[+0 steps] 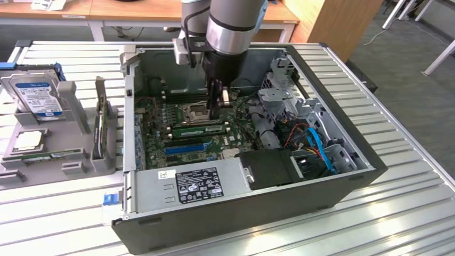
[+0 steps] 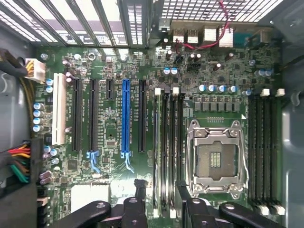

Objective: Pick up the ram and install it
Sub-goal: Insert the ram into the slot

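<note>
My gripper (image 1: 217,105) hangs inside the open computer case (image 1: 355,176), just above the motherboard (image 1: 160,125) and beside the CPU socket (image 1: 195,111). In the wrist view its two black fingers (image 2: 139,189) stand apart with nothing between them, so the gripper (image 2: 160,191) is open over the black memory slots (image 2: 168,142). A long green strip, which looks like a ram stick (image 1: 199,129), runs along those slots in front of the socket. Another narrow green ram stick (image 1: 48,156) lies flat in the grey holder (image 1: 67,168) at the exterior view's left.
The holder also carries a hard drive (image 1: 35,93), a CPU chip (image 1: 27,140) and an upright green expansion card (image 1: 100,125). Inside the case are a blue slot (image 2: 125,118), the power supply (image 1: 192,186), a black fan (image 1: 274,168), cables (image 1: 316,144) and drive cages (image 1: 284,96).
</note>
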Robot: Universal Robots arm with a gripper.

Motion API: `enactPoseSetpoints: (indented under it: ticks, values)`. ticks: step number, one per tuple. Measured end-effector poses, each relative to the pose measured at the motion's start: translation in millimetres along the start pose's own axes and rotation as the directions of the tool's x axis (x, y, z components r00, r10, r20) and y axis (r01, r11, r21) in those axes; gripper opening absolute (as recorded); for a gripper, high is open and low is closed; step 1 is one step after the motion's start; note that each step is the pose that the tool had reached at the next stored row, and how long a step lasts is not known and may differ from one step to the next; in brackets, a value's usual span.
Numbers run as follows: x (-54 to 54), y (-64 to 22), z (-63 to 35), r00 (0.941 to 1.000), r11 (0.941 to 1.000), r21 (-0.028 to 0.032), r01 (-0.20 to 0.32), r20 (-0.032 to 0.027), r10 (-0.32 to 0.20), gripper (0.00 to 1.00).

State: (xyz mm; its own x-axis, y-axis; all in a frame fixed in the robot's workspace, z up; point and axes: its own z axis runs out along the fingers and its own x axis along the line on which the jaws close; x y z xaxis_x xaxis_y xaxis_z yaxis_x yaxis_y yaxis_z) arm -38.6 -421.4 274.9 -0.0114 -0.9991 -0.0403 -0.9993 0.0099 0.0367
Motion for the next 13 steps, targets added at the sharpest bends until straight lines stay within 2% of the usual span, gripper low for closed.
enactPoseSetpoints:
  ticks: [13]
  values:
    - [-1.0, 0.7, -24.5, 1.0, 1.0, 0.0, 0.0, 0.0, 0.0, 0.37]
